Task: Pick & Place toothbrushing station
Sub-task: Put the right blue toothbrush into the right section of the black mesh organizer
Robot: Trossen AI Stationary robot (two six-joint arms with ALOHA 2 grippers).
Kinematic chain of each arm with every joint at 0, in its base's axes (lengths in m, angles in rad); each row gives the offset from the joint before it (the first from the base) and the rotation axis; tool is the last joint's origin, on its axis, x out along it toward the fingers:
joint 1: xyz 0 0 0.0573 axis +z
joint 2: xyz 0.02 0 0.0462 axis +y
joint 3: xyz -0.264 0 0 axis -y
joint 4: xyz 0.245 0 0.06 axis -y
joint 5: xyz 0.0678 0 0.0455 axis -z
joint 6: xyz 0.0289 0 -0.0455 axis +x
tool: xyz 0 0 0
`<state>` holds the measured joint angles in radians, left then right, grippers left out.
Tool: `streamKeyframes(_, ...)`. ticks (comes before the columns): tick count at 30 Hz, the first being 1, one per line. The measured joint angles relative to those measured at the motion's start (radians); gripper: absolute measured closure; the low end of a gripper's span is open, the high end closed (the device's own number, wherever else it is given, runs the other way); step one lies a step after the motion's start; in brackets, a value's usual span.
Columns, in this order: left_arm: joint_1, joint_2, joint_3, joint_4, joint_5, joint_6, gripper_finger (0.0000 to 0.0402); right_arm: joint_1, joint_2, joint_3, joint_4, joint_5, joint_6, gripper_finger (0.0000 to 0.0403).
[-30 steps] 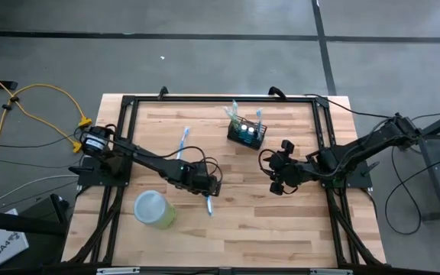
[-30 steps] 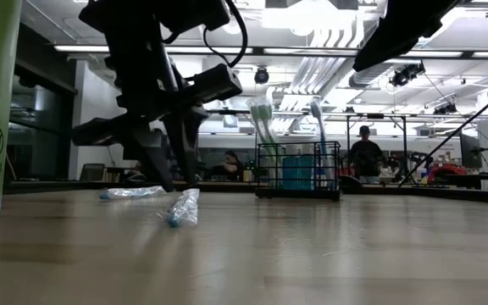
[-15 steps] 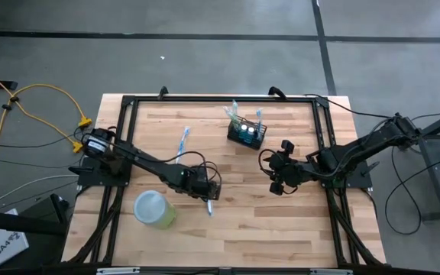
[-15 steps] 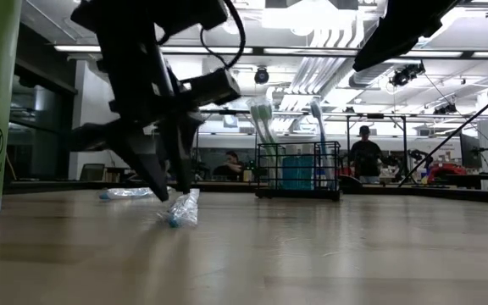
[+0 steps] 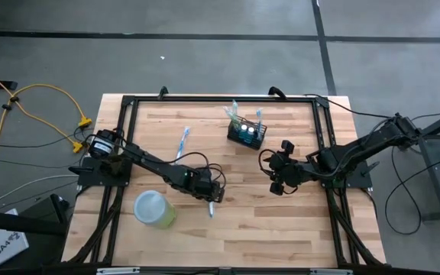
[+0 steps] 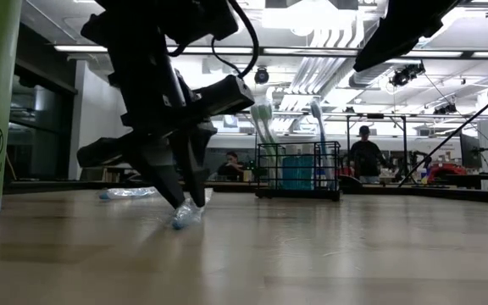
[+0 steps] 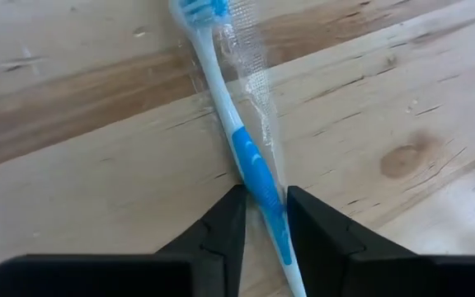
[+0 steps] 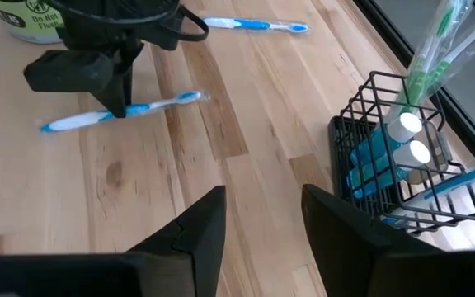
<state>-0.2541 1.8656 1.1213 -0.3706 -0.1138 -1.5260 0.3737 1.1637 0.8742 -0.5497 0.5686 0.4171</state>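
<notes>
The toothbrushing station (image 5: 247,134) is a black wire basket at the far middle of the table, with toothbrushes and tubes standing in it (image 8: 402,173). A blue-and-white toothbrush in a clear wrapper (image 7: 237,124) lies flat on the wood near the table's middle (image 5: 210,205). My left gripper (image 5: 211,195) is down on it, its fingers closed on the handle (image 7: 264,216). A second toothbrush (image 5: 182,143) lies farther left. My right gripper (image 5: 277,177) hangs open above the table to the right, holding nothing (image 8: 262,231). My left gripper pinches the toothbrush's blue handle (image 7: 258,177) about midway along it, wrapper included, between its two fingers. The fingers come steeply from above and lie across the handle, their tips at the tabletop (image 6: 186,203). The toothbrush lies flat on the wood.
A light-green wipes canister stands near the table's left front, close to my left arm. A black frame (image 5: 128,103) runs around the tabletop. Bare wood lies between the two grippers and along the near edge.
My left gripper has sunk toward the table onto the wrapped toothbrush, and its fingers have drawn closer together around the handle. The toothbrush stays on the wood.
</notes>
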Motion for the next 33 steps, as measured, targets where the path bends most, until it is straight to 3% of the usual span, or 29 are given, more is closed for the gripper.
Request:
streamKeyframes(7, -0.003, 0.003, 0.003, 0.011, -0.016, 0.075, 0.0391, 0.000, 0.000, 0.000, 0.000, 0.000, 0.000, 0.0251)
streamKeyframes(11, -0.002, 0.006, 0.002, 0.072, -0.018, 0.150, 0.0393, 0.000, 0.000, 0.000, 0.000, 0.000, 0.000, 0.0251)
streamKeyframes(19, -0.002, 0.009, 0.002, 0.359, -0.028, 0.380, 0.0395, 0.000, 0.000, 0.000, -0.001, 0.000, 0.000, 0.0251)
streamKeyframes(33, -0.018, -0.009, 0.002, 0.503, -0.237, 0.615, 0.0396, 0.000, 0.000, 0.000, -0.130, 0.008, 0.113, 0.0251)
